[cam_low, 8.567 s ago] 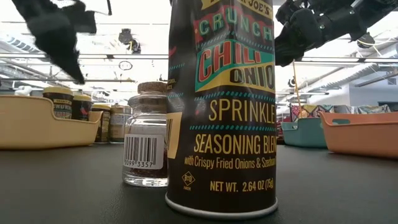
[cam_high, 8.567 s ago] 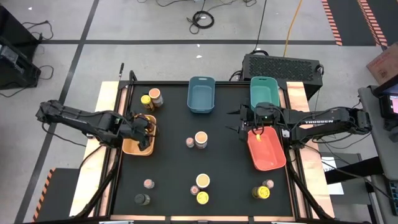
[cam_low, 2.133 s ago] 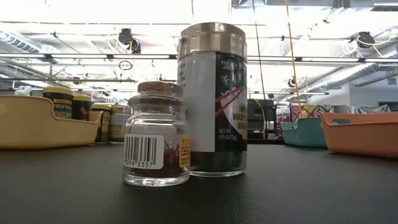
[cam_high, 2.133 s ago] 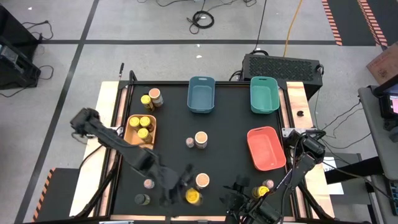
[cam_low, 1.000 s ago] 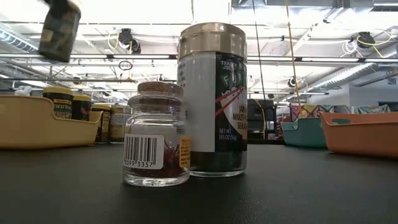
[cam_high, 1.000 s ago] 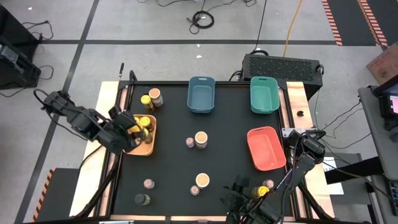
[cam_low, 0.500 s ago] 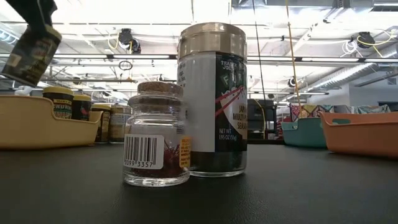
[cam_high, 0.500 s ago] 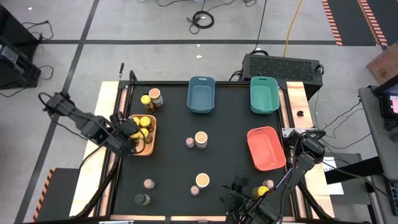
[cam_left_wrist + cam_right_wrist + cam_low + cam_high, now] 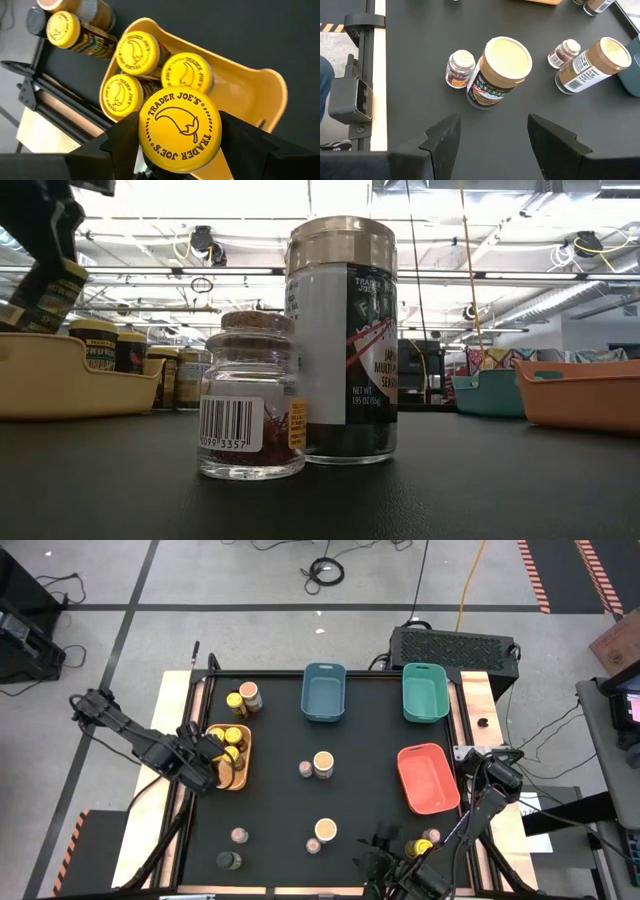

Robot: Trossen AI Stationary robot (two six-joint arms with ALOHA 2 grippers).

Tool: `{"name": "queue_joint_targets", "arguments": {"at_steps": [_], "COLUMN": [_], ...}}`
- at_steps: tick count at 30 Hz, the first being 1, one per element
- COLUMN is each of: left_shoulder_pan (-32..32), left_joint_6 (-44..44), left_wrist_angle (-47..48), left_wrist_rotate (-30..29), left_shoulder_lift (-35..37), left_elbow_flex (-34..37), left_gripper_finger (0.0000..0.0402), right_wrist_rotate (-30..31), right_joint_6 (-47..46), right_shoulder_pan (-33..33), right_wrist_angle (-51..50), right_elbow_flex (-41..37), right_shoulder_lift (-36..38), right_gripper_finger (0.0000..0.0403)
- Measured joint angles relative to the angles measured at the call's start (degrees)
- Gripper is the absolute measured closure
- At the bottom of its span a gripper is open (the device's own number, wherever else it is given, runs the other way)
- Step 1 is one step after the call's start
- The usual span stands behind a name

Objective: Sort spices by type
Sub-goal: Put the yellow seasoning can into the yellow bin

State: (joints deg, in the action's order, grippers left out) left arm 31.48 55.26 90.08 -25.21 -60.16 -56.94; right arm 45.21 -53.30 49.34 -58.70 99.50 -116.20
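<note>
Left gripper [image 9: 180, 165] jaws clamp yellow-lidded jar [image 9: 179, 128] above orange bin [image 9: 260, 95]; right gripper [image 9: 492, 135] jaws apart, empty.

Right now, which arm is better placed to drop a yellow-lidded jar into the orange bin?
The left. Its gripper holds a yellow-lidded jar above the orange bin, where three matching jars sit. The right gripper is open and empty at the table's opposite corner.

Robotics lab, taped concrete floor [image 9: 250, 585], floor cables [image 9: 325, 570], exposed ceiling ducts [image 9: 560, 290]
</note>
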Motion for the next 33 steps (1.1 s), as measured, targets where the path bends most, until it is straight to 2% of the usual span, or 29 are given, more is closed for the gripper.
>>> {"name": "queue_joint_targets", "arguments": {"at_steps": [6,19,33], "left_shoulder_pan": [-0.04,-0.02,-0.02], "left_joint_6": [2.5,5.97,10.19], "left_wrist_angle": [0.01,-2.13,-3.89], "left_wrist_rotate": [-3.06,-4.28,-4.98], "left_shoulder_lift": [0.64,5.16,5.51], "left_elbow_flex": [1.78,7.69,11.68], "left_gripper_finger": [0.0164,0.0164,0.0164], "right_wrist_rotate": [0.0,0.0,0.0], "right_joint_6": [0.01,0.03,0.26], "right_shoulder_pan": [0.0,0.0,0.0], "right_wrist_angle": [0.0,0.21,0.2], "right_elbow_flex": [0.0,-0.01,-0.02], "right_shoulder_lift": [0.0,0.0,0.0], "right_gripper_finger": [0.0179,0.0179,0.0179]}}
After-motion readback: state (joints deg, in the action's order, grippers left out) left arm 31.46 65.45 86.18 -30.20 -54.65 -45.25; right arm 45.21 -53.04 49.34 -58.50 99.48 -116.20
